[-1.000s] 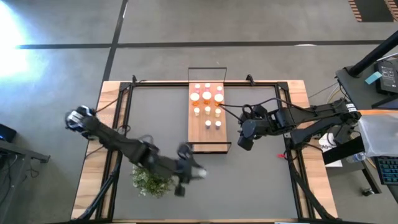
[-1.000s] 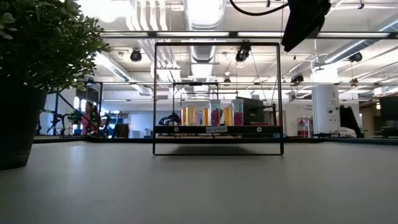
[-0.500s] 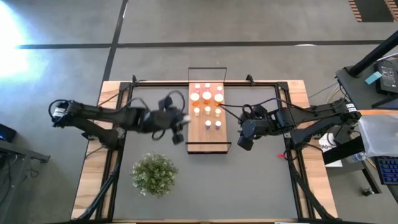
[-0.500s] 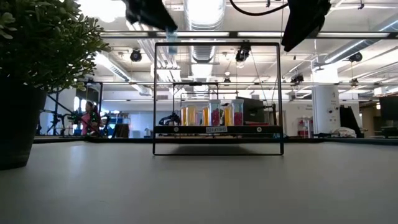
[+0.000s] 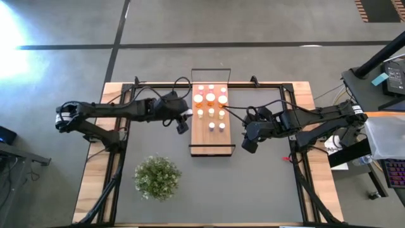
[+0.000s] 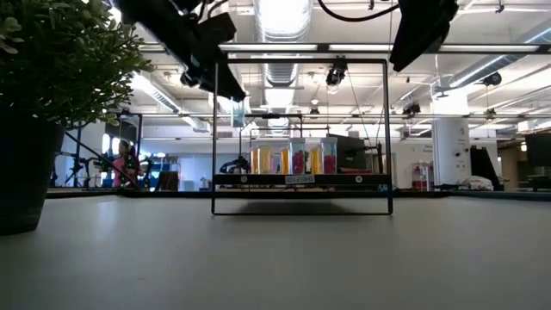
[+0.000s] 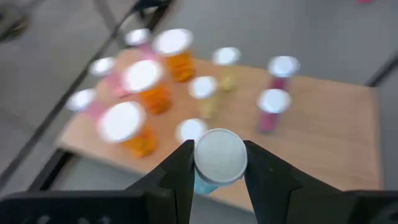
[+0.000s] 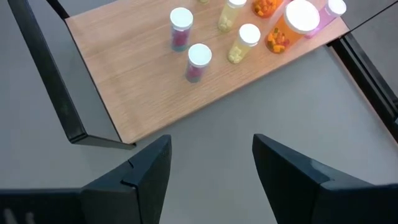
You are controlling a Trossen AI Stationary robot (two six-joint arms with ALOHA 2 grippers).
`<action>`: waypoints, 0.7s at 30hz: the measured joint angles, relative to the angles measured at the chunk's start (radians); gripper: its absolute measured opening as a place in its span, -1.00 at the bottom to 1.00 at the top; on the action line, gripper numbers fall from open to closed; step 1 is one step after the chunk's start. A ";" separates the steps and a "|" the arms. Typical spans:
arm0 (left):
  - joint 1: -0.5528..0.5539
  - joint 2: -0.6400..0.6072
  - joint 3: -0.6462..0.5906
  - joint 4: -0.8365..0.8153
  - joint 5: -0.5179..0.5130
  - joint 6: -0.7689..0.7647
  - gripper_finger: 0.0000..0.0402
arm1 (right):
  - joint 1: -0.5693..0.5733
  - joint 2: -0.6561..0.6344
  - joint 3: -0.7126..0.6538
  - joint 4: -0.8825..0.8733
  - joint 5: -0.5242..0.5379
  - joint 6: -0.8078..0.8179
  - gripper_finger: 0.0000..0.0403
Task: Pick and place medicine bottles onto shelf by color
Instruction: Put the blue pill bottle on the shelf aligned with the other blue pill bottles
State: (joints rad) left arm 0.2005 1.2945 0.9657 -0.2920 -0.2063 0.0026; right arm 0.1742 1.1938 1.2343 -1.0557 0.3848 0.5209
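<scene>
The left tool [image 5: 182,125] is carrying a bottle [image 7: 216,160] toward the shelf [image 5: 204,142], its fingers clamped on the bottle just under the white cap; in the high view it is hanging just left of the board's left edge, near the frame's centre. The body looks bluish, though too little is showing to be sure. The placing step is under way, and next the tool needs to be travelling rightward over the board to a free spot beside like-coloured bottles [image 5: 211,104], then lowering upright without knocking them. The right tool [image 5: 249,145] is waiting just right of the shelf, fingers apart and empty. Compared with a second ago, the left arm has swung from beside the plant [image 5: 156,178] at lower left up to the shelf; the right arm is staying put.
</scene>
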 joint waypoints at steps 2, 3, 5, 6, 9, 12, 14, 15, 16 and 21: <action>0.002 0.000 -0.038 0.056 0.071 0.030 -0.49 | 0.000 0.000 0.000 0.000 0.000 0.000 0.08; 0.004 -0.001 -0.056 0.065 0.103 0.038 -0.49 | 0.000 0.000 0.000 0.000 0.000 0.000 0.08; 0.009 0.004 -0.084 0.086 0.132 0.047 -0.49 | 0.000 0.000 0.000 0.000 0.000 0.000 0.08; 0.010 0.010 -0.095 0.107 0.139 0.048 -0.49 | 0.000 0.000 0.000 0.000 0.000 0.000 0.08; 0.014 0.034 -0.112 0.139 0.158 0.048 -0.49 | 0.000 0.000 0.000 0.000 0.000 0.000 0.08; 0.015 0.074 -0.113 0.184 0.195 0.048 -0.49 | 0.000 0.000 0.000 0.000 0.000 0.000 0.08; 0.016 0.104 -0.108 0.195 0.210 0.055 -0.49 | 0.000 0.000 0.000 0.000 0.000 0.000 0.08; 0.016 0.119 -0.104 0.201 0.213 0.056 -0.49 | 0.000 0.000 0.000 0.000 0.000 0.000 0.08; 0.016 0.134 -0.101 0.208 0.213 0.057 -0.49 | 0.000 0.000 0.000 0.000 0.000 0.000 0.08; 0.016 0.192 -0.090 0.232 0.243 0.057 -0.49 | 0.000 0.000 0.000 0.000 0.000 0.000 0.08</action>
State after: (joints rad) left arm 0.2169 1.4862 0.8761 -0.0603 0.0367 0.0593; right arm 0.1745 1.1938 1.2343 -1.0557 0.3847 0.5207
